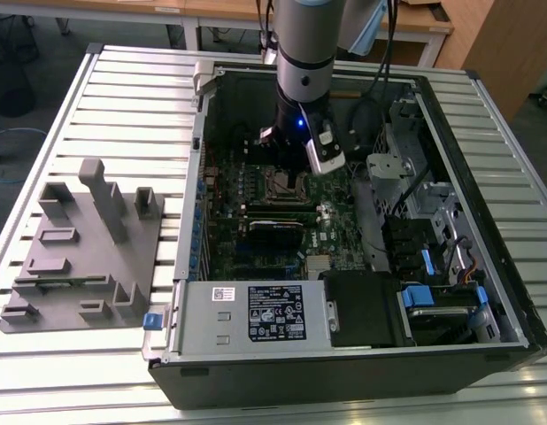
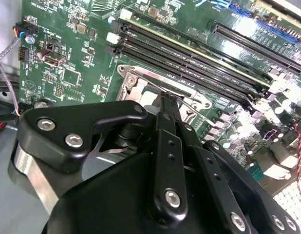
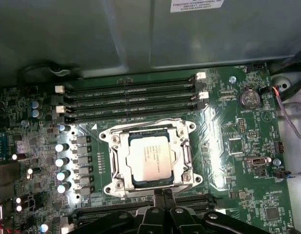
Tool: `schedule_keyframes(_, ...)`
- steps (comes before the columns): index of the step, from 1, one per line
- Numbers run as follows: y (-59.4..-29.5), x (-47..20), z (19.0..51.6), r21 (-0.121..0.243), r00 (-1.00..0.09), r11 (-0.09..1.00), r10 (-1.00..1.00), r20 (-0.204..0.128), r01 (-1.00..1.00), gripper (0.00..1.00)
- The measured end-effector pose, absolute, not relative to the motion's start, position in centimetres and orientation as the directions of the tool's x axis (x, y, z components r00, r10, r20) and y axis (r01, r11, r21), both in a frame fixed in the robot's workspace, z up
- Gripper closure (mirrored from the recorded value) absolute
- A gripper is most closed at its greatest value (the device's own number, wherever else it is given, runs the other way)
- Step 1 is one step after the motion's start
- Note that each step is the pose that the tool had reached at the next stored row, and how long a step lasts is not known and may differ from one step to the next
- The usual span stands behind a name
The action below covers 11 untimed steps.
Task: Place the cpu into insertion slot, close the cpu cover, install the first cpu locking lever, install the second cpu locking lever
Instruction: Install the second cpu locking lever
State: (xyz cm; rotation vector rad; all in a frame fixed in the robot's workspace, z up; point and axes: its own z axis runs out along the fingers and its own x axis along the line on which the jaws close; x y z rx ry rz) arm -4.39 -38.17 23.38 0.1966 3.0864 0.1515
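**CPU's seated, cover's down**

The cpu [image 3: 149,157] sits in the insertion slot [image 3: 122,176] with the cpu cover [image 3: 185,157] flat around it. The hand [image 3: 162,194] hangs right at the socket's edge, fingers [image 2: 166,113] pinched together, gripping nothing I can make out. Everything's inside the open computer case [image 1: 486,133] on the bench [image 1: 123,97].

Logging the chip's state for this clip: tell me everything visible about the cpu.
The cpu is a flat square chip with a dull silver-grey metal top bearing faint print. In the first wrist view it lies flat in the insertion slot, framed by the silvery cpu cover, whose window shows its top. Green board surrounds the socket, with long black slots beside it. The gripper hovers at the socket's edge, not touching the chip.
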Motion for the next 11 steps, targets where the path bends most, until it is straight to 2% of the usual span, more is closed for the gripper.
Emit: schedule_keyframes(11, -38.54, -5.36, 23.37, 0.092, -0.991, 0.988, 0.128, -0.042, 0.124, 0.90)
